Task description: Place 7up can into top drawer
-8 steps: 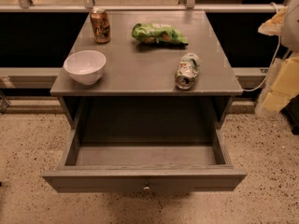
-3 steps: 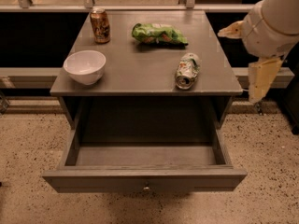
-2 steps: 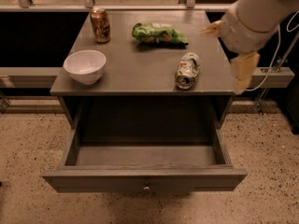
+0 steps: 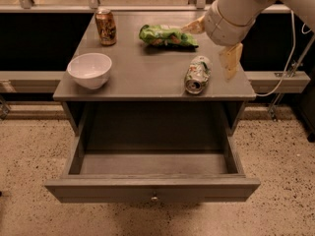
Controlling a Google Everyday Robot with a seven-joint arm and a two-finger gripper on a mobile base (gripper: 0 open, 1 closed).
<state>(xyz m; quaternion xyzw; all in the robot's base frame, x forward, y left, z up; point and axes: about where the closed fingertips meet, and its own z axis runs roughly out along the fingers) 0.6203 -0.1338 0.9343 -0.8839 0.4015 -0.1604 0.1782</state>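
Note:
The 7up can (image 4: 198, 74) lies on its side near the front right of the grey cabinet top (image 4: 142, 68), its silver top facing the front edge. The top drawer (image 4: 152, 187) is pulled out below; its inside shows nothing in it, and its small round knob (image 4: 154, 198) is on the front. My gripper (image 4: 213, 43) hangs over the right side of the cabinet top, just behind and to the right of the can, and is open. One finger (image 4: 194, 26) points toward the crisp bag and the other finger (image 4: 230, 60) is beside the can. It holds nothing.
A white bowl (image 4: 89, 69) stands at the front left of the top. A brown-gold can (image 4: 106, 26) stands upright at the back left. A green crisp bag (image 4: 167, 35) lies at the back middle. A cable (image 4: 290, 58) hangs to the right of the cabinet.
My arm has come in from the right edge, moving left over the cabinet top until the gripper is next to the 7up can. The can and drawer have not moved.

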